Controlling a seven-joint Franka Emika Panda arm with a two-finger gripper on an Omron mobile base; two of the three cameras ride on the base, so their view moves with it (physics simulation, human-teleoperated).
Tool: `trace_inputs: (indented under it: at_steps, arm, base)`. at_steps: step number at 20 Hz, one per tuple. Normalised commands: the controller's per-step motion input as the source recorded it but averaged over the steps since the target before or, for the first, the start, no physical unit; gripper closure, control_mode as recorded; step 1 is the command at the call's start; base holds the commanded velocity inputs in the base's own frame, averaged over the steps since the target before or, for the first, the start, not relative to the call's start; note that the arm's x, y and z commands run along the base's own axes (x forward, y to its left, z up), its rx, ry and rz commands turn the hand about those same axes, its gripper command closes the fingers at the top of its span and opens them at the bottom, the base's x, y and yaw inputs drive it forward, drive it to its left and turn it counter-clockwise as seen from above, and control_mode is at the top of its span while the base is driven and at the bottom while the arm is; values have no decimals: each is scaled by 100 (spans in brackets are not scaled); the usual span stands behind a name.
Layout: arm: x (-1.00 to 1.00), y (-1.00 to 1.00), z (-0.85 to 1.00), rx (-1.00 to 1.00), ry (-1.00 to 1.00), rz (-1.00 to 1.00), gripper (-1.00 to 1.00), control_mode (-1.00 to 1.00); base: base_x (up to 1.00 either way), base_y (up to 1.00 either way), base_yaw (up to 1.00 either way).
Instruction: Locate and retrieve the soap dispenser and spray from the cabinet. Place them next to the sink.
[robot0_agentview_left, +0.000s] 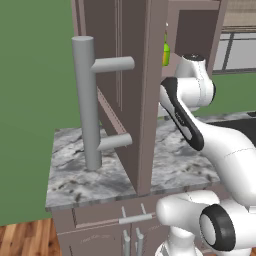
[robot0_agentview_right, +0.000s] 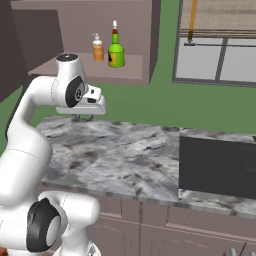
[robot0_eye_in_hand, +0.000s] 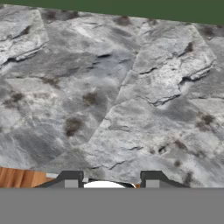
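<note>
door: the cabinet (robot0_agentview_left: 135, 95) is swung open, its bar handle (robot0_agentview_left: 84, 102) sticking out over the worktop (robot0_agentview_right: 125, 155)
shelf: soap dispenser (robot0_agentview_right: 98, 48) and the green spray (robot0_agentview_right: 116, 50) stand side by side inside, untouched
arm: gripper (robot0_agentview_right: 83, 117) hangs over the marble below the shelf, jaws open, holding nothing
sink: sink (robot0_agentview_right: 217, 167) sits off right, nothing beside it
progress: looks like just the opening is done, both fetches left

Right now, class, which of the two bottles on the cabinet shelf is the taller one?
The green bottle with the red-and-white top is taller. Beside it stands the shorter orange soap dispenser with a white pump.
</note>
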Motion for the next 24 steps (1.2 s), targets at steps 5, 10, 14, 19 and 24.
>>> trace_inputs:
  at_steps: [5, 10, 14, 19, 24]
  arm:
    - [0, 0, 0, 0, 0, 0, -100, -100]
    - [-1, -7, 0, 5, -1, 0, -100, -100]
    - [-21, -3, 25, 11, -13, 0, -100, -100]
    - [-34, 0, 45, 2, -21, 0, -100, -100]
    - [-22, 3, 39, 0, -20, 0, -100, -100]
  base:
    - [0, 0, 0]
    - [0, 0, 0]
    - [0, 0, 0]
    - [0, 0, 0]
    - [0, 0, 0]
